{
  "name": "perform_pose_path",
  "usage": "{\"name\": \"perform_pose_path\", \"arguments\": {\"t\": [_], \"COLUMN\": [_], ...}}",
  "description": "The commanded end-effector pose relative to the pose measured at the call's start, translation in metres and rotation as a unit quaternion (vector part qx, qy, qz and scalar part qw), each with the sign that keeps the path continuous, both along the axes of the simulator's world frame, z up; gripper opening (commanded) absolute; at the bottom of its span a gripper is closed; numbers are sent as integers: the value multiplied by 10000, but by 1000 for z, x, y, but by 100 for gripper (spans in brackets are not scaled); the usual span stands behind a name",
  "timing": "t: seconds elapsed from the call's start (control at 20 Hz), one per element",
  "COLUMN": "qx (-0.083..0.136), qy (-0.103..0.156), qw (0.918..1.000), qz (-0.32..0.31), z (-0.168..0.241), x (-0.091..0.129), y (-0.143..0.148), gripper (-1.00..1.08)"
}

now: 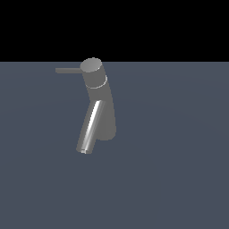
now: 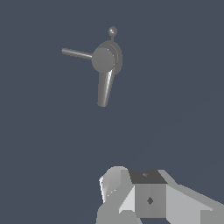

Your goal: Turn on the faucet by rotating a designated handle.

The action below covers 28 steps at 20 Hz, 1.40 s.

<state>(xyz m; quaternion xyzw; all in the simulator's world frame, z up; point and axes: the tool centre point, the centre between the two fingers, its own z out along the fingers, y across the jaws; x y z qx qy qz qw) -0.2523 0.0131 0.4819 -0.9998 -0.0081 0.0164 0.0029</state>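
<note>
Pincer [image 2: 131, 197] opening cannot be told; approach the handle [image 2: 76, 53], well apart ahead, avoiding the faucet [image 2: 104, 61] spout.

We look down on the faucet [image 2: 104, 60] from above: round cap facing us, w/ the shiny spout [image 2: 104, 89] slanting off one way and the thin handle [image 2: 77, 53] sticking out sideways approx. at right angles. A small ball-tipped pin [image 2: 113, 31] shows beyond the cap. Pale robot housing [image 2: 148, 197] fills the near edge, well apart from the faucet; jaws not discernible.
</note>
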Motion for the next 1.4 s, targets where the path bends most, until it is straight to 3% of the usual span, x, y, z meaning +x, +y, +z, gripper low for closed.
{"name": "perform_pose_path", "arguments": {"t": [0.0, 0.4, 0.8, 1.05, 1.35], "qx": [0, 49, 196, 337, 519], "qy": [0, -61, -245, -424, -657], "qw": [10000, 9998, 9961, 9883, 9719], "qz": [0, -206, -829, -1428, -2201], "z": [0, -6, -25, -43, -65], "x": [0, 0, 2, 7, 17], "y": [0, 5, 20, 35, 53], "gripper": [-100, -100, -100, -100, -100]}}
